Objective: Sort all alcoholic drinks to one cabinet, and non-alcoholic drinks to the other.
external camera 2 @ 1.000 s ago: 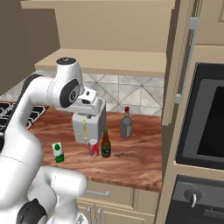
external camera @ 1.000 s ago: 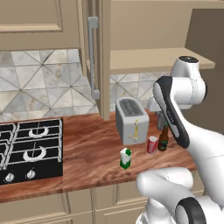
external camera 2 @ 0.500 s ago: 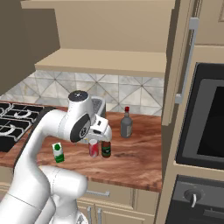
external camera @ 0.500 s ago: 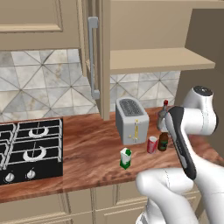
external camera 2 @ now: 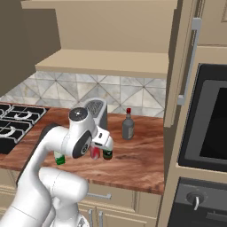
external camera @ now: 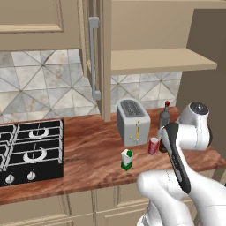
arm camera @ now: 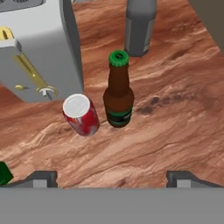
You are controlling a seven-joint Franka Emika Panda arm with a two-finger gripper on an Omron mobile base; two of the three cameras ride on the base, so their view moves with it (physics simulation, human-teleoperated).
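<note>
My gripper [arm camera: 113, 180] is open and hangs above the counter, just short of the drinks. In front of it a brown beer bottle [arm camera: 118, 92] with a green cap stands upright. A red soda can [arm camera: 81, 114] stands close to the bottle's left. Farther back is the grey bottle [arm camera: 141, 26] with a red cap [external camera 2: 128, 110]. The green-and-white carton [external camera: 126, 159] stands alone nearer the counter's front edge. In the right base view my gripper [external camera 2: 104, 142] hovers over the can [external camera 2: 94, 153] and partly covers the beer bottle [external camera 2: 107, 154]. Above is an open cabinet with a bare shelf [external camera: 159, 62].
A silver toaster [external camera: 132, 121] stands just behind the can. The open cabinet door with its grey bar handle [external camera: 94, 57] juts out above the counter. A black stove [external camera: 28, 148] lies at the left. A dark wall oven [external camera 2: 208, 128] stands at the right.
The arm has swung down from shelf height to just over the counter by the can and beer bottle. The drinks have not moved.
</note>
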